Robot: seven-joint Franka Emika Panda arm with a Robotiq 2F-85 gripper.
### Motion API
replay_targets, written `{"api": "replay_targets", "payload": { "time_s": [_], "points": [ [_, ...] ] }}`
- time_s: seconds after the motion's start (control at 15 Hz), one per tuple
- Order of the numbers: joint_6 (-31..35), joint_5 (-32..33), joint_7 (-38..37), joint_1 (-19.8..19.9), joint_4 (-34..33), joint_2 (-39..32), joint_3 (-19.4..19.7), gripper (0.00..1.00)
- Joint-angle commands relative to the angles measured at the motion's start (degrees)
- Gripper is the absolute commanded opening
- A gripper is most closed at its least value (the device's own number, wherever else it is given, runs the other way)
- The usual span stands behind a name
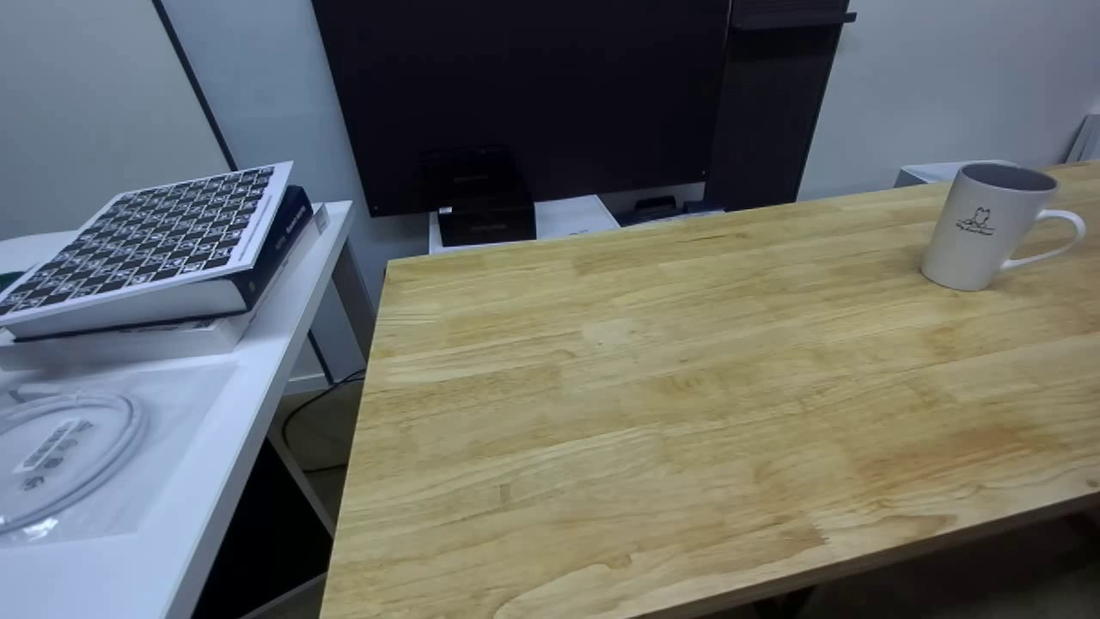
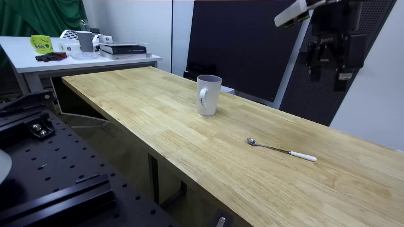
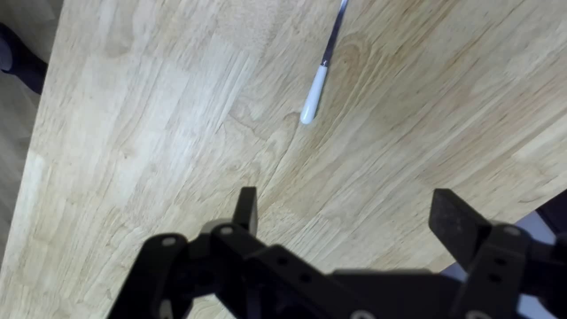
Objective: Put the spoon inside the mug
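One spoon lies well below the spread claw

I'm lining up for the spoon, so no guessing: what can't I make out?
Spoon: bowl end cut off by the wrist view's top edge.
Mug: inside bottom hidden by its own wall in both exterior views.
Mug's print: lettering too small to read in an exterior view.
Dark object: cut off by the wrist view's left edge; unidentifiable.
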State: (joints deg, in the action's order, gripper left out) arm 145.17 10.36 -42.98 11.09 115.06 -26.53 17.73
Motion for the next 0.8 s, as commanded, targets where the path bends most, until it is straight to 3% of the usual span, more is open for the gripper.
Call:
{"api": "replay_targets", "payload": {
  "time_s": [0.0,0.4,0.47,0.53,0.73],
  "points": [
    [4.9,-5.9,-0.9,0.2,-1.7,-4.3,0.9,1.00],
    [9.1,-15.0,4.6,1.7,-1.3,-7.5,-0.7,1.00],
    [6.6,-16.0,5.8,1.8,-2.0,-8.0,-0.8,1.00],
    [8.5,-15.2,4.7,-0.2,-0.4,-7.3,1.1,1.00],
    [8.0,-16.1,5.8,0.0,-0.5,-7.9,0.8,1.00]
  ]
}}
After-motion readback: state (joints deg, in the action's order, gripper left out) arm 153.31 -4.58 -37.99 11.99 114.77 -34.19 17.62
